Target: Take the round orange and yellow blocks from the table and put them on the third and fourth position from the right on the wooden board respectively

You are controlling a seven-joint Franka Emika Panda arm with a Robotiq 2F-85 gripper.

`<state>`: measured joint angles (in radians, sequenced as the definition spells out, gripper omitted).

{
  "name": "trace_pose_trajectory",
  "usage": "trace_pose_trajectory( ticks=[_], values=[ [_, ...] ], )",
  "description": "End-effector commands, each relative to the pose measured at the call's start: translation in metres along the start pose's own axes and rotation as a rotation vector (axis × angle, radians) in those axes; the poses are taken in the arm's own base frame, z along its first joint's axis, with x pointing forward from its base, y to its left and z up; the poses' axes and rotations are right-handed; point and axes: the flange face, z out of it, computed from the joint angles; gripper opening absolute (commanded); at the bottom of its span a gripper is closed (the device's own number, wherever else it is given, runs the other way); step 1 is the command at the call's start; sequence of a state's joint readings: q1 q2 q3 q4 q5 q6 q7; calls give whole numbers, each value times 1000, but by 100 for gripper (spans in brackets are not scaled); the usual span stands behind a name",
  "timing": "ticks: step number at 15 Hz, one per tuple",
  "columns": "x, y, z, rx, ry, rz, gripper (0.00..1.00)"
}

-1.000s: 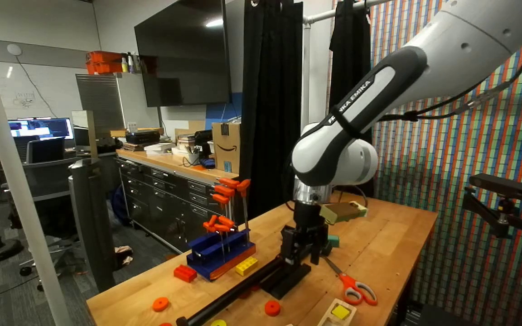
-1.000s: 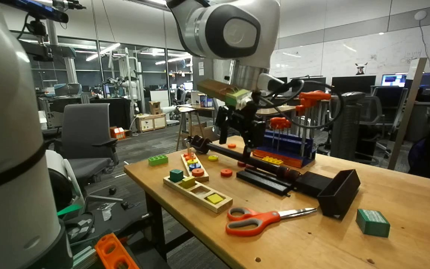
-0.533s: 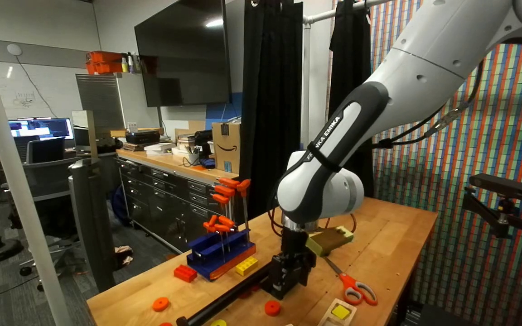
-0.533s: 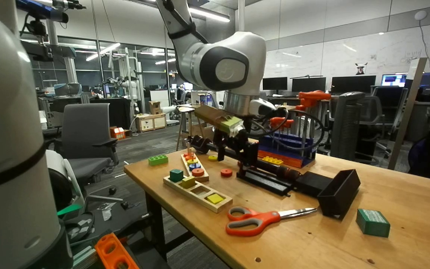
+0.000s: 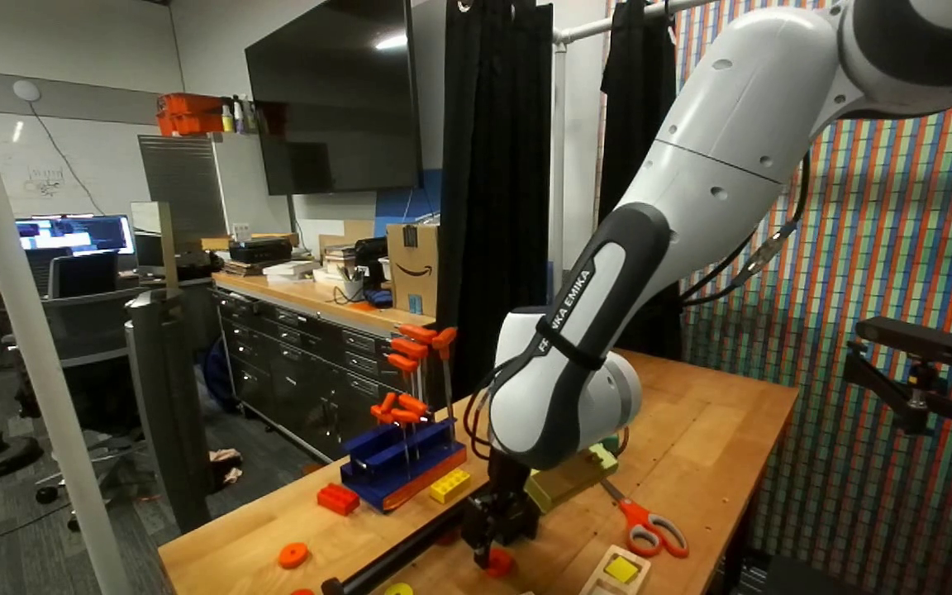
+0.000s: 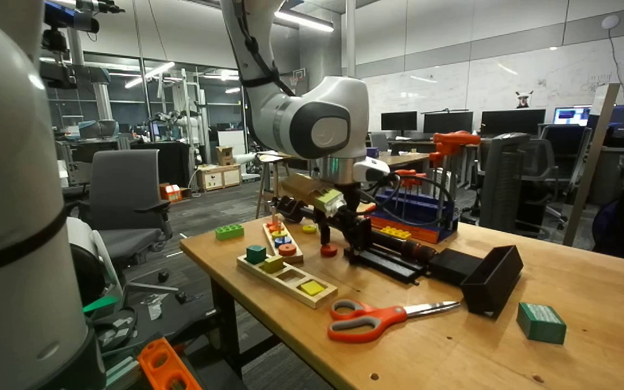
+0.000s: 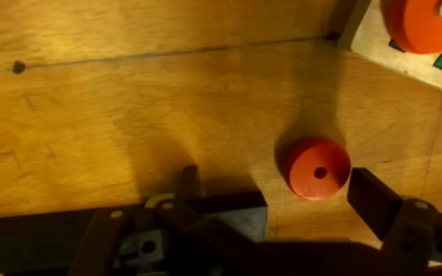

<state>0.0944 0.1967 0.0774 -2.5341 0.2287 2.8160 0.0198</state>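
A red-orange round block (image 7: 319, 168) with a centre hole lies on the table. It also shows in both exterior views (image 5: 499, 564) (image 6: 329, 251). My gripper (image 7: 274, 178) is open and low over the table, with this block close beside its right fingertip in the wrist view; I cannot tell if they touch. In an exterior view one fingertip of the gripper (image 6: 340, 246) is just above the block. A yellow round block (image 6: 309, 229) and a brighter orange one (image 5: 293, 555) lie farther off. A narrow light-wood peg board (image 7: 376, 44) holds several coloured round pieces.
A long dark bar (image 5: 418, 537) lies beside the gripper, joined to black plates (image 6: 385, 265). A light-wood tray (image 6: 268, 276) holds a green cube and yellow blocks. Scissors (image 6: 366, 322), a blue tool stand (image 5: 402, 467) and a green box (image 6: 541, 323) also sit on the table.
My gripper has come down from well above the black plates and moved toward the red-orange round block. It stays open. The objects on the table have not moved.
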Motion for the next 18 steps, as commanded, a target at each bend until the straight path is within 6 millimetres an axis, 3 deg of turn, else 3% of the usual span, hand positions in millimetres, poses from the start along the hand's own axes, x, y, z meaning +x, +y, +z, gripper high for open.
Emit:
trace_pose_trajectory(
  ticks=[1,18],
  values=[
    [11,-15,6,-36,7,39,100],
    [40,-48,10,-212,-133,162,100]
  ],
)
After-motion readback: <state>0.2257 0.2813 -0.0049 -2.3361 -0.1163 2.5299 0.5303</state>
